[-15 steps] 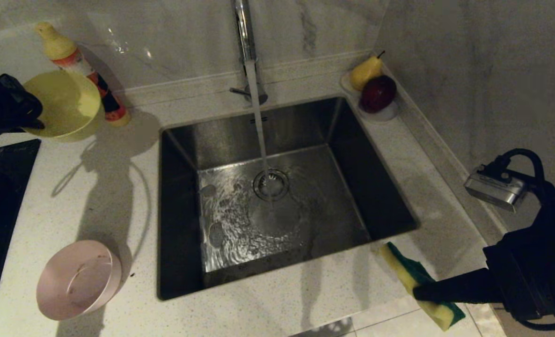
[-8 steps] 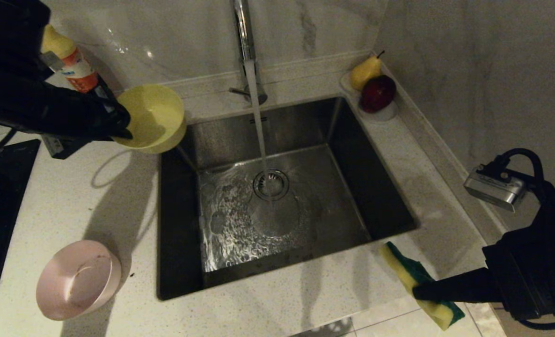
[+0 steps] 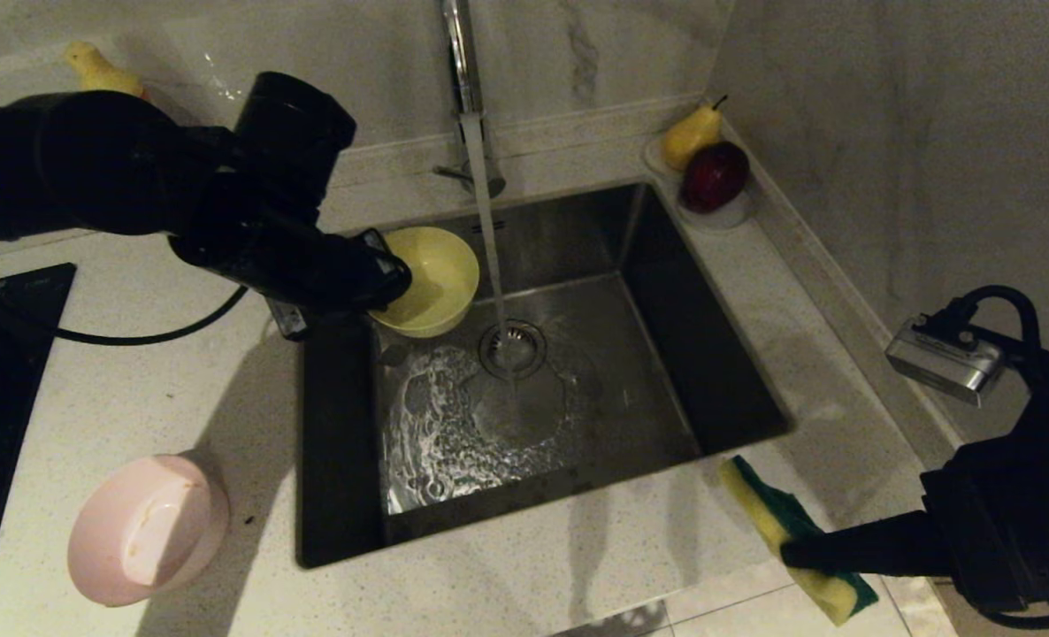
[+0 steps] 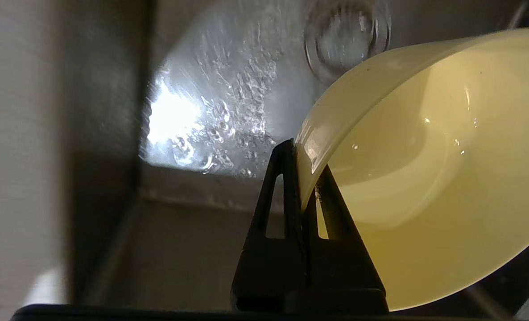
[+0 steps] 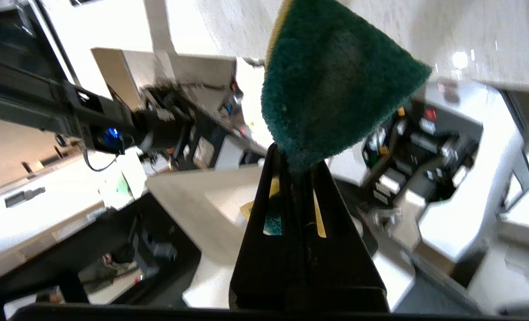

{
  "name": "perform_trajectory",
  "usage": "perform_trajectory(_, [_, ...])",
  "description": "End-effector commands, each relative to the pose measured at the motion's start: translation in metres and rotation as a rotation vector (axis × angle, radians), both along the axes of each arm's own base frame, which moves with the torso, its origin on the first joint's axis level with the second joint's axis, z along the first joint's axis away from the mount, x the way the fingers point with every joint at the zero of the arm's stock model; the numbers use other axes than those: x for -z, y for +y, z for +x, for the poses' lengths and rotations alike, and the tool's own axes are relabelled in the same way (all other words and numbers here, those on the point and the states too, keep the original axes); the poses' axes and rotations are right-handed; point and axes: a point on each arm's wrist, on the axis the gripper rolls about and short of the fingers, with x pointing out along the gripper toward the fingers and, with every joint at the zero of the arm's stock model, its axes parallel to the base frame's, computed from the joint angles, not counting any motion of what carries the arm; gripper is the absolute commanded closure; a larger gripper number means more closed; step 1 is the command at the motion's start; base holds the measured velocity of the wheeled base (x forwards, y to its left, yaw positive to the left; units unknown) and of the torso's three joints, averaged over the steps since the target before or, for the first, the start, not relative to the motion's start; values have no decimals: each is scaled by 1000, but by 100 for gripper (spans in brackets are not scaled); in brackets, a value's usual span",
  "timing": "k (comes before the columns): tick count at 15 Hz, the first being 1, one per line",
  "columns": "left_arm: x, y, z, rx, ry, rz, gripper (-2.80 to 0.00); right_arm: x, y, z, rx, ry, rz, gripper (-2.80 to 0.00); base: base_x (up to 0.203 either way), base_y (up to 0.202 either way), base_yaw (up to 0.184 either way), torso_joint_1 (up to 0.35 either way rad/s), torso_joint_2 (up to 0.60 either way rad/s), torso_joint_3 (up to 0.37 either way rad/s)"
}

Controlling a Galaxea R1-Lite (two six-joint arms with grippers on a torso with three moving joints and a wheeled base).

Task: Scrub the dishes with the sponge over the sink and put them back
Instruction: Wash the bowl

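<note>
Swung in from the far left counter, the yellow bowl (image 3: 427, 279) now hangs over the sink (image 3: 719, 372), just left of the running water stream (image 3: 487, 230). Nearest, the right gripper (image 3: 790, 555) hovers over the front right counter, its fingers clamped on the sponge (image 3: 794, 540), green face up. At front left the pink bowl (image 3: 149, 529) sits on the counter (image 3: 171, 372), well apart from the basin. Farther in, the left gripper (image 3: 396, 274) pinches the yellow bowl's rim, fingers closed on the wall, bowl tilted above the wet floor and drain strainer (image 3: 513, 348). Beyond stand the chrome tap (image 3: 461, 62), and a pear (image 3: 691, 134) and red apple (image 3: 713, 177) on a white dish.
</note>
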Motion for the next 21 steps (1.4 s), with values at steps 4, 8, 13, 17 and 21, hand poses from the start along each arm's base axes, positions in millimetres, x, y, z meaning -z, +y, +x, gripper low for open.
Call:
perform_trajectory(4, [37,-41,19,67,85,23,0,8,-2,1,14,-10,14,0,0,0,0,0,0,0])
perform_trajectory(8, [40,-55,26,86,62,10,0,16,-2,5,21,8,-2,0,0,0,0,0,0,0])
perform_trajectory(13, [43,-58,31,77,45,-10,0,18,1,9,22,8,-1,0,0,0,0,0,0,0])
perform_trajectory(17, [34,-50,21,63,35,-6,0,15,-1,6,21,-4,7,0,0,0,0,0,0,0])
perform_trajectory(21, [17,-38,12,24,-4,-25,0,14,-3,4,24,-6,13,0,0,0,0,0,0,0])
